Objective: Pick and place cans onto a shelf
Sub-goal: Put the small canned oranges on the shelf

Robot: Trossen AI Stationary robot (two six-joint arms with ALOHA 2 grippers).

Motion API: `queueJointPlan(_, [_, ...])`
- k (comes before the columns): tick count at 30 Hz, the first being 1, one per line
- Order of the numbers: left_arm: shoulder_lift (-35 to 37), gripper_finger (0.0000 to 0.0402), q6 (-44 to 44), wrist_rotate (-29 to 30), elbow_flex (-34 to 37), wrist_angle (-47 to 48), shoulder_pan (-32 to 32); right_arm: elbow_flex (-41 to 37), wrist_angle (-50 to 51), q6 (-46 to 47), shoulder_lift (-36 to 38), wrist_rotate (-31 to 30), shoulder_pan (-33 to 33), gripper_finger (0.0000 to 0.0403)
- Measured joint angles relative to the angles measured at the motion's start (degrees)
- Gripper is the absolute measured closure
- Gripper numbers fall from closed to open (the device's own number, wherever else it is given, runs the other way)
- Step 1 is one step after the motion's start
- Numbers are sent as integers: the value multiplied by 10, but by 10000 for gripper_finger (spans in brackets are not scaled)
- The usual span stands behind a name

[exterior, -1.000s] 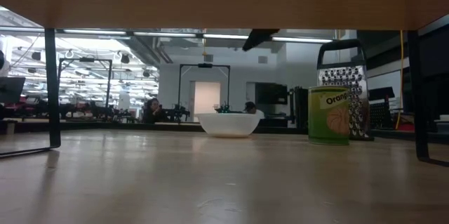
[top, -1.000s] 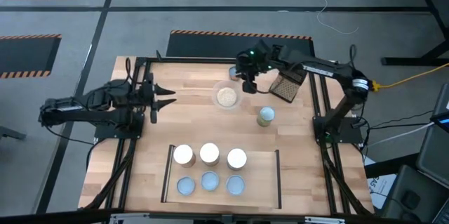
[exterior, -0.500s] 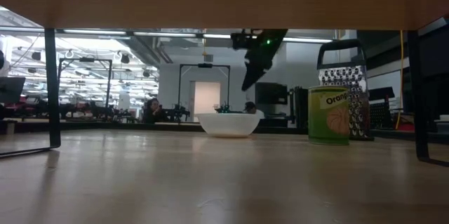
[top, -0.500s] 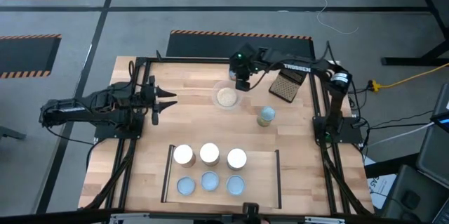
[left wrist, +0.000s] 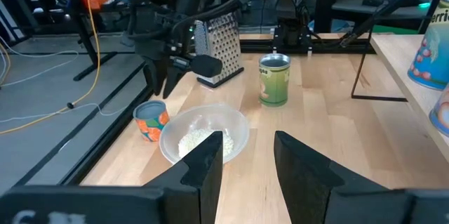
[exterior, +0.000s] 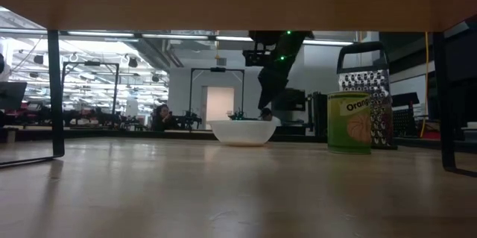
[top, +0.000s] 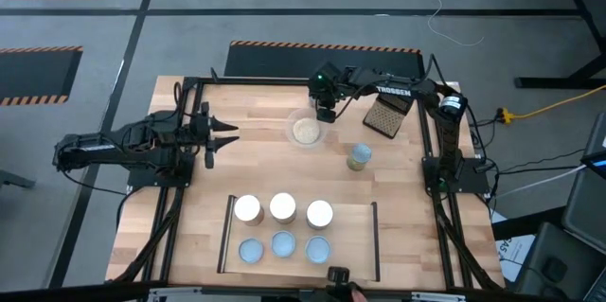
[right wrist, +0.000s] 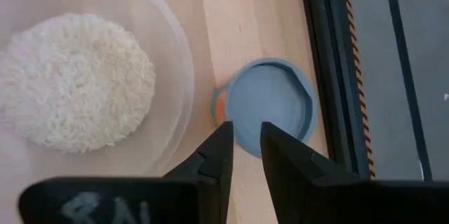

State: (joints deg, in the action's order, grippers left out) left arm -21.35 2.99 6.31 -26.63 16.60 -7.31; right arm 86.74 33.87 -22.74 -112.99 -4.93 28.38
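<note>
Right pincer [right wrist: 242,150] above blue-topped can [right wrist: 270,104] (beside bowl [right wrist: 168,55]), not touching.

— What sits toward the far side of the light wooden tabletop [top: 275,165]?

— A clear round bowl [top: 307,131] holding a heap of pale beige grains [right wrist: 74,80], and to its right a dark metal box grater [top: 384,115] standing upright near the table's edge.

— And from table height?

— The bowl [exterior: 242,132] looks white and shallow; the grater [exterior: 364,92] stands upright behind, handle on top.

— Anything off the table?

— Grey floor with orange-and-black striped tape [top: 38,51], a yellow cable [top: 559,103] trailing right, and far back in the room a seated person [exterior: 159,116] among desks.
</note>
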Motion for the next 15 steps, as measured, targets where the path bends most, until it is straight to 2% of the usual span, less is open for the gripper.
queueJointPlan(15, [0, 280, 0, 0, 0, 1, 0, 0, 0, -1, -1, 14, 3, 325])
